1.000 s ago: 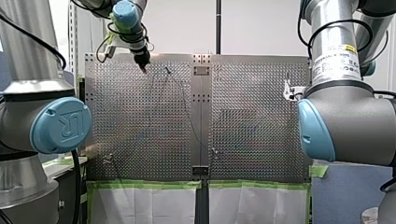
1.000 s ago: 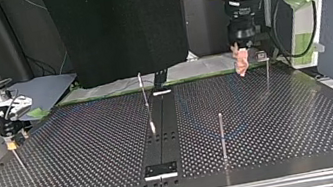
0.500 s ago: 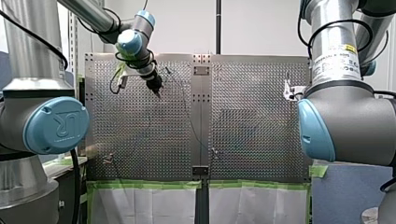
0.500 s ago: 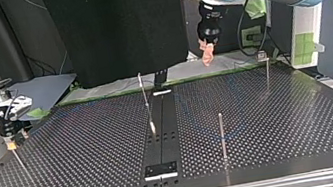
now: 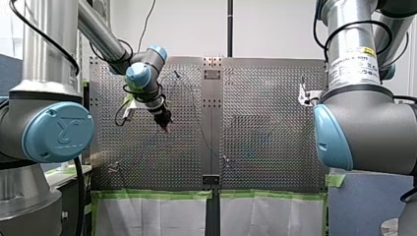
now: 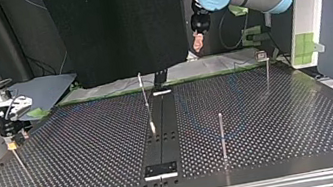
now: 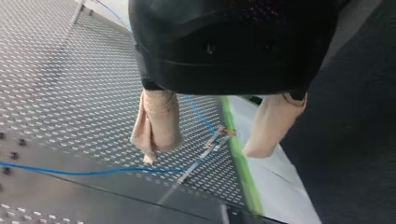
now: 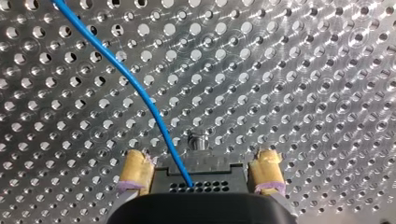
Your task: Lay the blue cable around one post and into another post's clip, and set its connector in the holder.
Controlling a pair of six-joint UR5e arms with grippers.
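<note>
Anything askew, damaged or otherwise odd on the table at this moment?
Nothing stands out. The thin blue cable runs across the perforated metal table, the slim metal post nearest the top view's camera stands upright, and my left gripper hangs open and empty above the table.

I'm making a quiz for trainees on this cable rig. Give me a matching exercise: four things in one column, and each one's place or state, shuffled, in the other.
Things
1. my left gripper
2. my right gripper
3. blue cable
4. clip-topped post

Places or states
A. runs across the perforated table
B. open, empty, high above the table
C. down at the table, at the top view's left
D. stands upright at the top view's right

Pairs: 1-B, 2-C, 3-A, 4-D.
</note>
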